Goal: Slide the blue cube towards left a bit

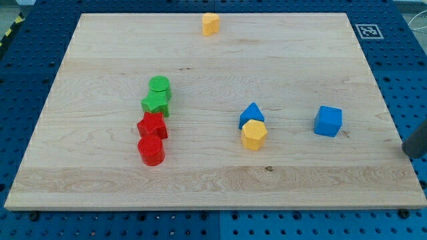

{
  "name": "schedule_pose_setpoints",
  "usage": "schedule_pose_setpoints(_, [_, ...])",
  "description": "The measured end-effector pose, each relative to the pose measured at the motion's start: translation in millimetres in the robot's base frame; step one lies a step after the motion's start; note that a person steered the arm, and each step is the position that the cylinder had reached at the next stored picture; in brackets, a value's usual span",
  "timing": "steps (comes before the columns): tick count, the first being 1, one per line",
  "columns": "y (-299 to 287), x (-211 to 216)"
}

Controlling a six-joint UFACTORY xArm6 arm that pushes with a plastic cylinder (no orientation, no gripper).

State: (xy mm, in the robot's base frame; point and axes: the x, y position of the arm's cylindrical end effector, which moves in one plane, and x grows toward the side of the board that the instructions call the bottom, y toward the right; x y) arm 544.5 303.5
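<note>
Sitting: blue cube (328, 121) is resting on the bench (213, 180), view's right, well apart from the other blocks.
Tip: my tip (408, 152) is showing only as a dark blur at the view's right edge, right of and slightly below the cube, not touching it.
Hand: there is none, just the rod; no open or closed state to report.
Neighbours: blue triangular block (251, 115) and yellow hexagon block (253, 135) are lying to the cube's left, touching each other.
Approach: I am judging the tip needs raising to the cube's mid-height line, meeting its right face centrally.
Push: keeping it short and straight, stopping well before the blue/yellow pair.
Risk: off-centre contact is likely spinning the cube.
</note>
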Motion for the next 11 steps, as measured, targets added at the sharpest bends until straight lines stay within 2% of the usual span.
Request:
schedule_pose_setpoints(3, [4.2,-34.3])
schedule_pose_setpoints(9, [-63.8,-43.0])
schedule_pose_setpoints(11, [-86.2,-61.3])
